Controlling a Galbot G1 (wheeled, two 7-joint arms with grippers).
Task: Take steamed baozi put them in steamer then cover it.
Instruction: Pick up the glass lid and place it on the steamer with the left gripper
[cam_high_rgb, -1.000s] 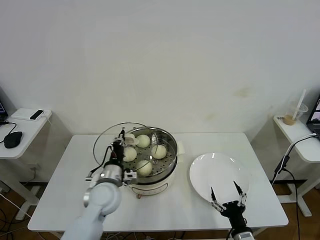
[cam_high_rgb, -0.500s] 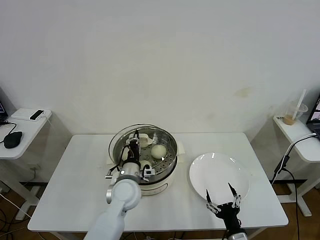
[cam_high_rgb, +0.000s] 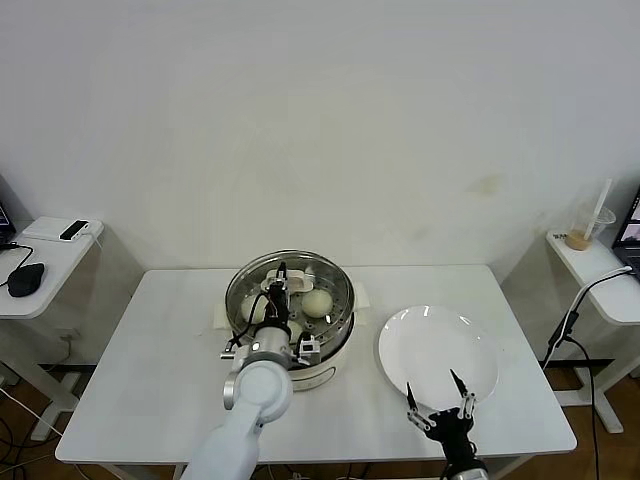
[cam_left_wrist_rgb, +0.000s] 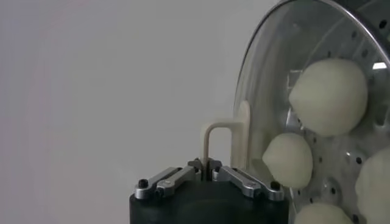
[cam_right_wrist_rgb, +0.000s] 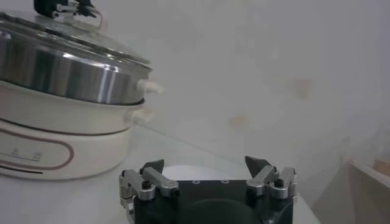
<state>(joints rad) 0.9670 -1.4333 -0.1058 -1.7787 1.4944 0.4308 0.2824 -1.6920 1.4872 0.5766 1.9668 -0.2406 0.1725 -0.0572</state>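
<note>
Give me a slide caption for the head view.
Left hand lowers the cover by its handle onto the steamer of baozi; right hand open near the plate.

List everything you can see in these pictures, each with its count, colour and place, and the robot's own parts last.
steamer: one, shiny steel on a white base, centre of the white table.
cover: one, clear glass with a cream handle, over the steamer.
baozi: four show under the glass in the left wrist view, cream-white.
plate: one, white, right of the steamer, nothing on it.
side tables: two, white; the left one holds a mouse and a small device, the right one a cup.
left gripper: fingers shut on the handle.
right gripper: fingers open, at the plate's near rim.
</note>
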